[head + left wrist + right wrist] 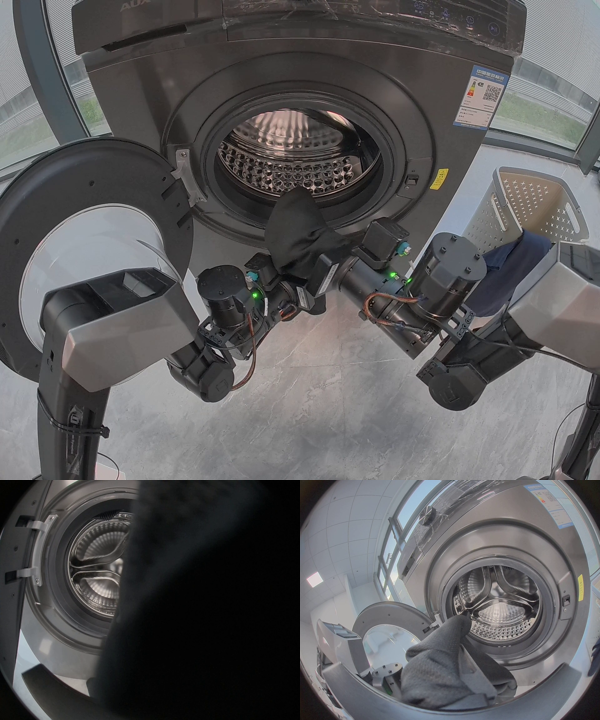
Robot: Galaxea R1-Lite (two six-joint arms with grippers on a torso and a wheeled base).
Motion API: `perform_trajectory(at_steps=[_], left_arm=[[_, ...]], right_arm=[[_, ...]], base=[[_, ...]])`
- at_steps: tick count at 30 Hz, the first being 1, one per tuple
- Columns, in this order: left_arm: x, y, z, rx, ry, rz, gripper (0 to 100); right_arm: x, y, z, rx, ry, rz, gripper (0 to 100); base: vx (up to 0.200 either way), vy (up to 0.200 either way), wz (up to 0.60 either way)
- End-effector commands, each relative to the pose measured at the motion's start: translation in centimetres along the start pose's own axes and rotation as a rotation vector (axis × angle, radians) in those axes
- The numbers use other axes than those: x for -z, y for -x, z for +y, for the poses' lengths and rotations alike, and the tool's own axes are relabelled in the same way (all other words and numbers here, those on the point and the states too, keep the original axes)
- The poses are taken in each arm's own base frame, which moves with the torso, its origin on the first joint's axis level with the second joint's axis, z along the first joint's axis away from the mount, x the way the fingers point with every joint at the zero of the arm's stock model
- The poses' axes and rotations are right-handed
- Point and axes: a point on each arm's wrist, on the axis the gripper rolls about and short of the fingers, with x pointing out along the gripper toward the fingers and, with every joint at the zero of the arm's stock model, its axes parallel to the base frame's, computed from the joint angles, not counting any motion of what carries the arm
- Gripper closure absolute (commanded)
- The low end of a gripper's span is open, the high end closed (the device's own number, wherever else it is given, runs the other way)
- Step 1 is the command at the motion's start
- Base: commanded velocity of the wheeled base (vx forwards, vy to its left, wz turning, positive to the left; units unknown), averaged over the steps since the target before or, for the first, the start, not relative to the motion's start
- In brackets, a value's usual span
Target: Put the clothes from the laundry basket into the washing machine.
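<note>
The cloth (299, 234) is black, matte and limp, bunched into an upright hump with a rounded peak. In the right wrist view it (447, 667) shows a fine dotted knit, with a flat finger of the left gripper against its near side. It sits on top of both grippers, draped over the ends where the two arms meet, and its peak rises above them to the lower lip of the washer's (300, 75) round opening, overlapping the grey door seal. The drum (294, 156) lies just beyond and above the grippers, shiny and perforated. The left gripper (270, 270) is partly buried under the cloth's lower left edge, and the cloth (203, 605) hangs right in front of its camera; whether this gripper is spread or closed cannot be told. The right gripper (326, 269) meets the cloth's lower right edge and is covered as well, so its state cannot be told either. The door (81, 206) stands swung wide on the left gripper's outer side. Off past the right arm stands a pale basket (537, 206), tilted, with a dark blue garment (509, 269) hanging out of it.
</note>
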Motion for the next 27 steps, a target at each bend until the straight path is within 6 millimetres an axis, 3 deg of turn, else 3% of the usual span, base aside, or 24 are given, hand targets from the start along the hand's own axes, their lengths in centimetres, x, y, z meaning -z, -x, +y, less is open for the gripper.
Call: perform_trajectory(at_steps=[1, 4, 8, 12, 18, 19, 23, 27], left_arm=[[-1.4, 0.1, 0.7, -0.038, 0.015, -0.034, 100], [-3.5, 0.9, 0.9, -0.048, 0.033, -0.060, 100], [-5.6, 2.2, 0.8, -0.048, 0.041, -0.077, 100], [-7.1, 3.2, 0.6, -0.040, 0.043, -0.090, 100], [-7.8, 4.0, 0.1, -0.030, 0.045, -0.089, 100], [-7.9, 4.1, 0.1, -0.029, 0.045, -0.091, 100], [-8.6, 5.0, 0.0, -0.028, 0.051, -0.086, 100], [-9.4, 7.2, -0.2, -0.024, 0.082, -0.061, 100]], right_arm=[[-0.9, 0.5, -2.0, 0.053, 0.007, -0.011, 100], [-0.9, 0.8, -4.2, 0.109, 0.012, -0.005, 100], [-0.1, 1.4, -5.0, 0.134, 0.018, 0.028, 100], [0.8, 1.4, -5.2, 0.137, 0.017, 0.051, 100], [1.4, 1.4, -4.9, 0.128, 0.016, 0.062, 100], [1.3, 1.4, -4.7, 0.125, 0.015, 0.061, 0], [1.4, 2.0, -4.2, 0.105, 0.012, 0.082, 0], [2.4, 5.4, -2.3, 0.039, 0.007, 0.190, 0]], base=[[0.000, 0.000, 0.00], [0.000, 0.000, 0.00], [0.000, 0.000, 0.00], [0.000, 0.000, 0.00], [0.000, 0.000, 0.00], [0.000, 0.000, 0.00], [0.000, 0.000, 0.00], [0.000, 0.000, 0.00]])
